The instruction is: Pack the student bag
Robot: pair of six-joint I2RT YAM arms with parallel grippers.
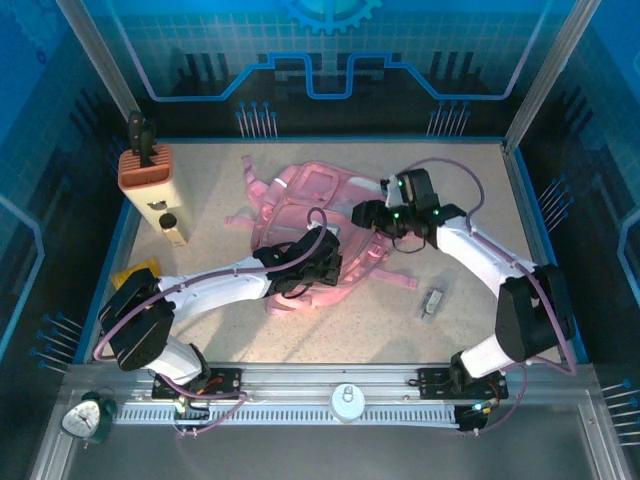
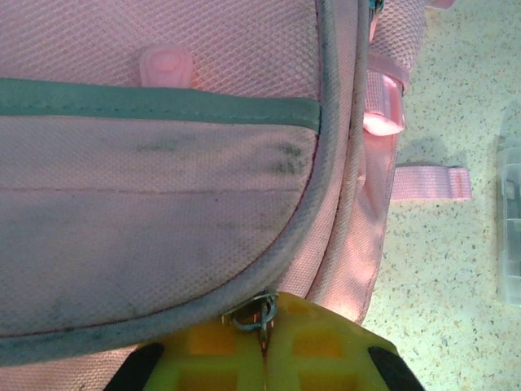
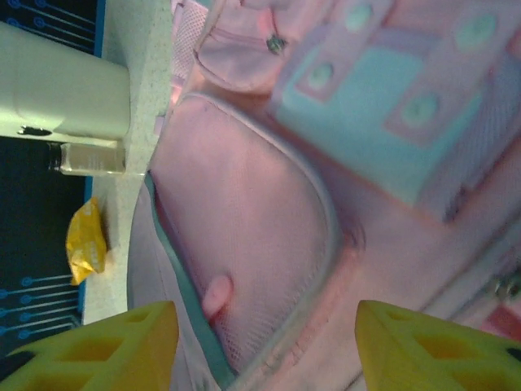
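Note:
The student bag (image 1: 300,200) lies flat mid-table, a soft pink backpack with paler front pockets and straps spread around it. My left gripper (image 1: 328,264) is at the bag's near edge. In the left wrist view its yellow fingers (image 2: 326,350) are pressed together, shut (image 2: 264,338) on a small metal zipper ring (image 2: 255,314) at the rim of the bag (image 2: 163,163). My right gripper (image 1: 375,216) hovers over the bag's right side. It stands open (image 3: 267,318) above a mesh pocket of the bag (image 3: 260,204), with nothing between its fingers.
A small clear case (image 1: 432,303) lies right of the bag. At the left are a brown holder (image 1: 148,168), a small bottle (image 1: 172,228) and a yellow packet (image 1: 135,275). A white roll (image 1: 347,402) and a green clock (image 1: 88,415) sit on the near rail.

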